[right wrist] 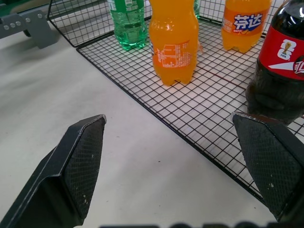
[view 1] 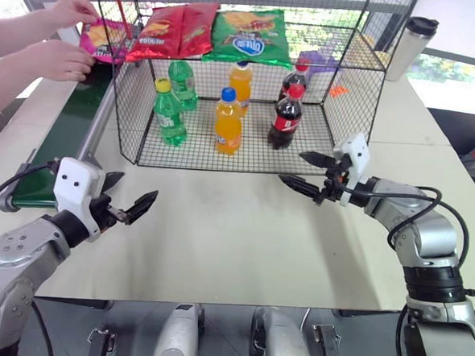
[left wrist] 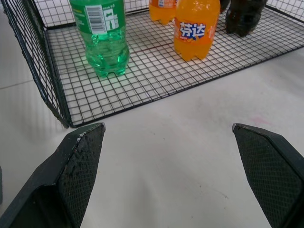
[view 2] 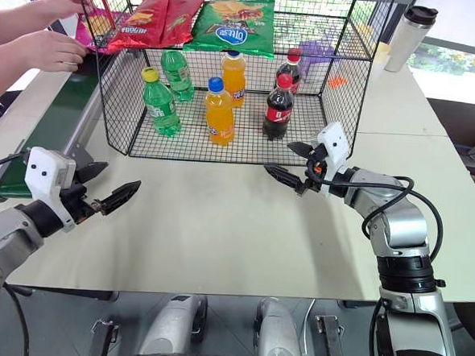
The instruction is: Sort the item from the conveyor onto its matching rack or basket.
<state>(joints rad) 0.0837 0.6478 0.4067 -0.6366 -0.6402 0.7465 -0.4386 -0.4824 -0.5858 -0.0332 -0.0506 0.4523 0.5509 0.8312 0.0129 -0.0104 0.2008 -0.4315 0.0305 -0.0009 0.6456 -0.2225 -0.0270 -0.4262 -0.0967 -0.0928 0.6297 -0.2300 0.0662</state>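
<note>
Both claws hang spread and empty over the pale table (view 1: 242, 235): the left gripper (view 1: 126, 197) near the left edge, beside the near end of the conveyor (view 1: 63, 135), and the right gripper (view 1: 309, 173) just in front of the black wire rack (view 1: 351, 96), near its right front corner. The pink crisp bag (view 1: 103, 37) is at the far left, over the belt just outside the rack's left wall, with a person's hands (view 1: 63, 58) on it; from here I can't quite tell whether it rests on the belt or is held above it. On the rack's upper mesh shelf lie two red bags (view 1: 176, 29) and a green bag (view 1: 250, 35) side by side, the red ones to the left. On the lower floor stand two green bottles (view 1: 168, 111), two orange bottles (view 1: 228, 121) and two cola bottles (view 1: 286, 116), all upright. A steel tumbler (view 1: 409, 47) stands on the table beyond the rack's far right corner.
</note>
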